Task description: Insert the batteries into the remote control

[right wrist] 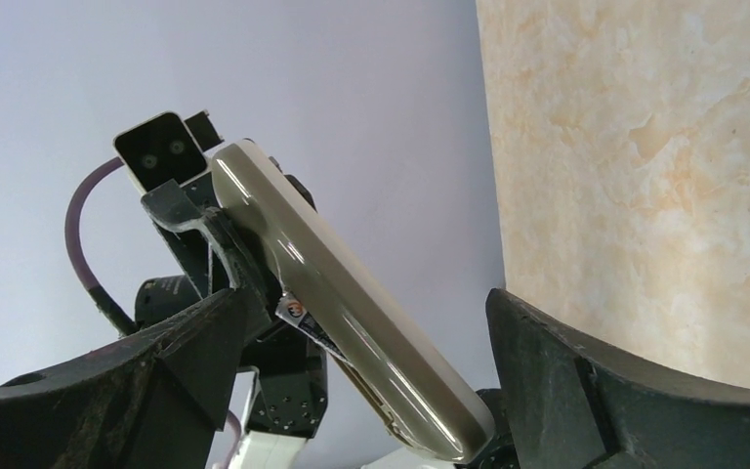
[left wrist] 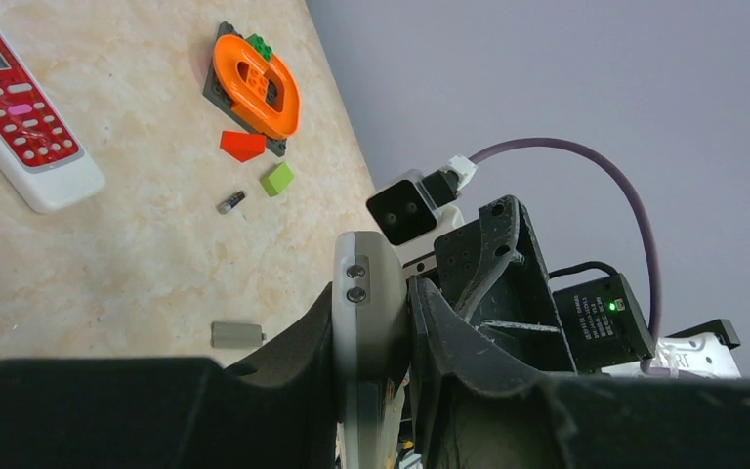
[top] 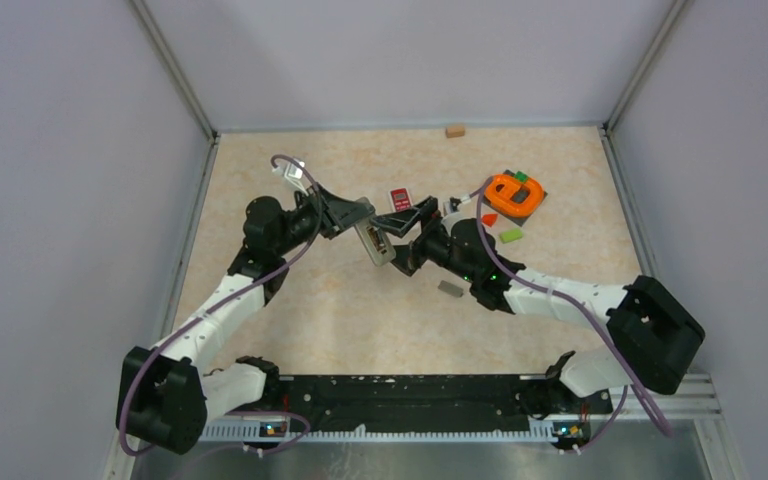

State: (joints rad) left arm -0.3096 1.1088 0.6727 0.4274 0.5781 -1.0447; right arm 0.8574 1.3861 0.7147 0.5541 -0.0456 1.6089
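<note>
The left end effector [top: 358, 222] is clamping a beige remote control [right wrist: 283, 234] in mid-air at the top view's centre. The right end effector [right wrist: 356, 332] is gaping wide around it. A battery [left wrist: 230, 202] is lying on the worktop [left wrist: 137, 264], upper left of the left wrist view.

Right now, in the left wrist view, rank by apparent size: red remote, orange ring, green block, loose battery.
Largest to smallest:
1. red remote
2. orange ring
3. green block
4. loose battery
The last two are close; the battery is just slimmer.
</note>
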